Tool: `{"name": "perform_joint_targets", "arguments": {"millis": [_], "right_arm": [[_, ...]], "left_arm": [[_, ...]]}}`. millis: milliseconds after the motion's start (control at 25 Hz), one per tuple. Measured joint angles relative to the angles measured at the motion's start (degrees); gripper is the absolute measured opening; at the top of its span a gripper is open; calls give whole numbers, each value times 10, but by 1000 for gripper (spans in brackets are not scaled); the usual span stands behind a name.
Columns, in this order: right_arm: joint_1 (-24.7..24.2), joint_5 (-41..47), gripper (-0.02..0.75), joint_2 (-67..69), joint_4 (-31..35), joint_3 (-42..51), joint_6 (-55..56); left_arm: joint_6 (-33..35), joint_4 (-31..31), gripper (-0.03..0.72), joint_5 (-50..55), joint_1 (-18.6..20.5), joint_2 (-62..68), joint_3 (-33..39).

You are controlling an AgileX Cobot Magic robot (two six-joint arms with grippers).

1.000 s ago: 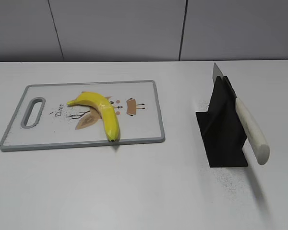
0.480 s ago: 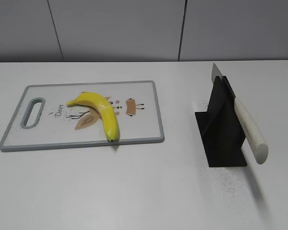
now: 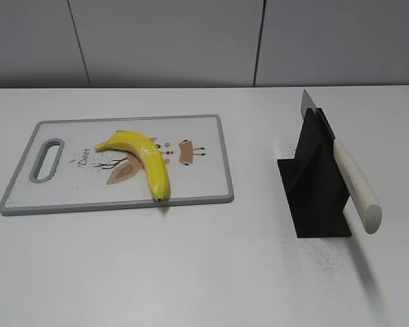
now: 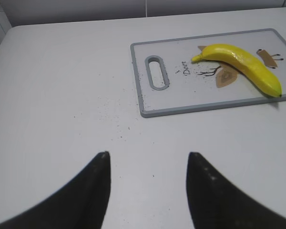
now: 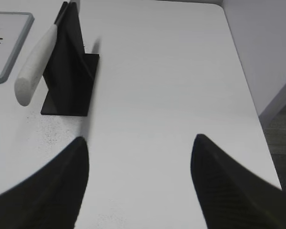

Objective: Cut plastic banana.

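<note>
A yellow plastic banana [image 3: 142, 160] lies on a white cutting board with a grey rim [image 3: 198, 195] at the left of the table. It also shows in the left wrist view [image 4: 243, 67], far ahead of my open, empty left gripper [image 4: 148, 155]. A knife with a white handle [image 3: 356, 185] rests tilted in a black stand [image 3: 313, 187] on the right. In the right wrist view the knife [image 5: 35, 67] and stand [image 5: 69, 71] lie ahead to the left of my open, empty right gripper [image 5: 140, 140]. Neither gripper shows in the exterior view.
The table's right edge [image 5: 240, 71] runs close to my right gripper, with the floor beyond. Dark specks [image 3: 324, 255] dot the table near the stand and left of the board [image 4: 109, 109]. A grey wall stands behind the table.
</note>
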Motion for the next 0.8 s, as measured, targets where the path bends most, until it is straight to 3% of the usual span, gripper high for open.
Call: {"name": "perform_joint_targets", "arguments": {"millis": [160,800], "right_arm": [[-20,0,536,0,0,0,0],[-21,0,536,0,0,0,0]], "left_arm": [[0,0,490,0,0,0,0],[0,0,480,0,0,0,0]]}}
